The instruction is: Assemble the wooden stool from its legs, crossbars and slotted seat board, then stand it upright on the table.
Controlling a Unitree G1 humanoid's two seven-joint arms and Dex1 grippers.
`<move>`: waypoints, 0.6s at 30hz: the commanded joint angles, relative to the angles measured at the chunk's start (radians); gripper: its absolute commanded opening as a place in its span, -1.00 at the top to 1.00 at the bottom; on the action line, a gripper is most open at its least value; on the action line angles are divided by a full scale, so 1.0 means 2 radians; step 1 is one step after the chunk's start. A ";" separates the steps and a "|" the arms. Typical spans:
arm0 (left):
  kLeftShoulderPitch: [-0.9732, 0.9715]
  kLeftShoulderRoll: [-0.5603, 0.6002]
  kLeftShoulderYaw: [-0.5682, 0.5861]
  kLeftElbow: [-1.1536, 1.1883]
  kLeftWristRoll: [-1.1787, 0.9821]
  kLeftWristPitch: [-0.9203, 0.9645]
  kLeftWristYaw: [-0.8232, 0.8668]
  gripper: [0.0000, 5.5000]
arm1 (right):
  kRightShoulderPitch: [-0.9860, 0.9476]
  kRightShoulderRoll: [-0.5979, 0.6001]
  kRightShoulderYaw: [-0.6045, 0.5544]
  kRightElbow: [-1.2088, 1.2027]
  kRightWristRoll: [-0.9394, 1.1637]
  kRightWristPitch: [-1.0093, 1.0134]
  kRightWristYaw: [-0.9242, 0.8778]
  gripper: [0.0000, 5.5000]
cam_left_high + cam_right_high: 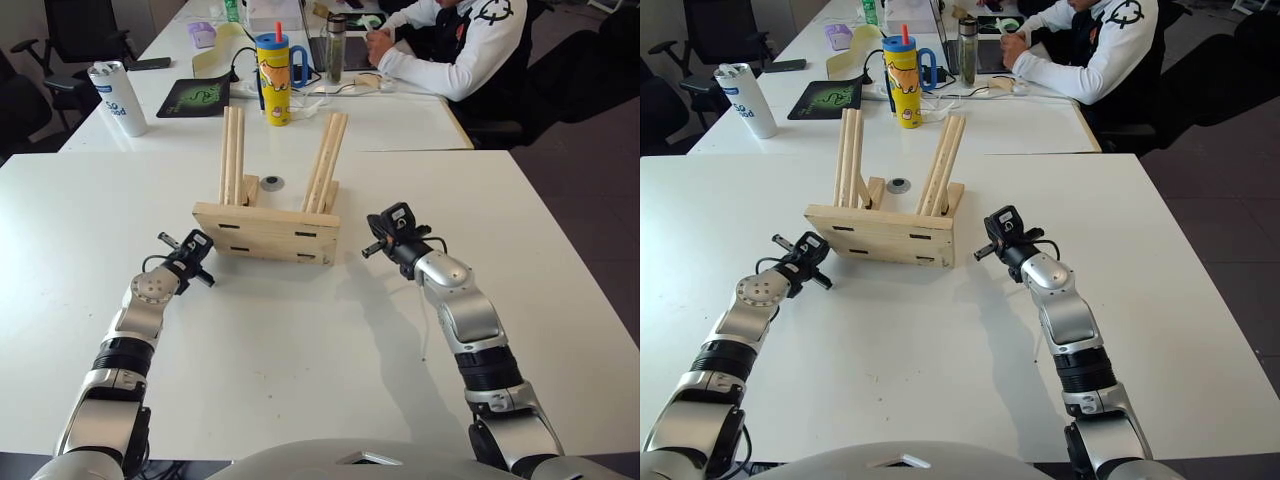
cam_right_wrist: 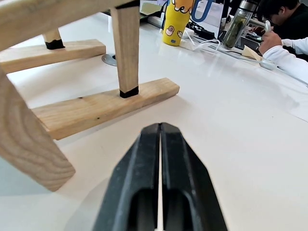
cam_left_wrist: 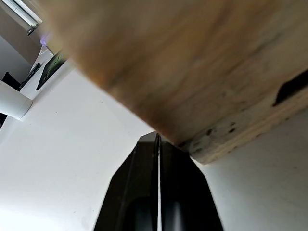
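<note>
Stool [image 1: 268, 231] lies on its side on the white table [image 1: 300, 350], seat board on edge, legs pointing away from the robot. The left gripper [image 1: 200, 245] sits just beside its left end and the right gripper [image 1: 381, 232] near its right end, each with jaws pressed together. Beyond the stool stand a printed white cup [image 1: 118, 98] and a yellow cartoon tumbler [image 1: 273, 80].

A white tabletop [image 1: 300, 370] fills the foreground under bright, even light. Just beyond its far edge stands a second white table [image 1: 400, 125] with a white tumbler [image 1: 118, 98], a yellow cup [image 1: 273, 80], a black mat [image 1: 195, 96] and a bottle [image 1: 335, 48]. A black office chair [image 1: 85, 25] sits far left. Dark grey floor [image 1: 590, 200] runs along the right.
</note>
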 commanded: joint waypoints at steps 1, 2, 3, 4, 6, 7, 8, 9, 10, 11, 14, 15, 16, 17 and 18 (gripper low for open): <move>0.015 -0.013 -0.025 -0.042 0.003 0.004 -0.027 1.00 | -0.002 -0.002 0.006 0.022 -0.011 0.011 -0.006 0.99; 0.022 -0.014 -0.028 -0.056 0.002 0.009 -0.031 1.00 | -0.002 -0.003 0.006 0.027 -0.013 0.010 -0.006 0.99; 0.029 -0.016 -0.030 -0.070 0.002 0.013 -0.031 1.00 | -0.001 -0.003 0.006 0.032 -0.013 0.007 -0.005 0.99; 0.036 -0.018 -0.031 -0.082 0.001 0.018 -0.031 1.00 | -0.001 -0.003 0.004 0.040 -0.013 0.001 -0.005 0.99; 0.047 -0.025 -0.027 -0.100 -0.006 0.031 -0.027 1.00 | -0.002 -0.001 -0.001 0.057 -0.008 -0.017 -0.003 0.99; 0.052 -0.029 -0.024 -0.105 -0.009 0.036 -0.025 1.00 | -0.003 -0.001 -0.002 0.066 -0.007 -0.028 -0.001 0.99; 0.052 -0.033 -0.023 -0.102 -0.012 0.039 -0.025 1.00 | -0.001 -0.003 -0.003 0.076 -0.007 -0.040 0.000 0.99; 0.054 -0.038 -0.022 -0.101 -0.015 0.043 -0.025 1.00 | -0.002 -0.006 -0.002 0.090 -0.011 -0.053 -0.001 0.99; 0.055 -0.041 -0.021 -0.100 -0.019 0.047 -0.024 1.00 | -0.004 -0.008 -0.003 0.104 -0.015 -0.065 -0.002 0.99; 0.058 -0.046 -0.018 -0.100 -0.023 0.052 -0.023 1.00 | -0.010 -0.012 -0.002 0.127 -0.021 -0.083 -0.005 0.99; 0.061 -0.054 -0.011 -0.101 -0.034 0.065 -0.019 1.00 | -0.041 -0.022 -0.004 0.202 -0.037 -0.135 -0.016 0.99; 0.062 -0.056 -0.010 -0.103 -0.036 0.069 -0.019 1.00 | -0.054 -0.025 -0.005 0.228 -0.042 -0.154 -0.020 0.99; 0.063 -0.059 -0.008 -0.104 -0.041 0.072 -0.020 1.00 | -0.068 -0.026 -0.008 0.256 -0.043 -0.173 -0.020 0.99; 0.061 -0.064 -0.005 -0.105 -0.048 0.076 -0.021 1.00 | -0.082 -0.027 -0.012 0.284 -0.041 -0.190 -0.019 0.99; 0.060 -0.070 0.000 -0.107 -0.058 0.083 -0.022 1.00 | -0.093 -0.026 -0.013 0.306 -0.039 -0.206 -0.014 0.99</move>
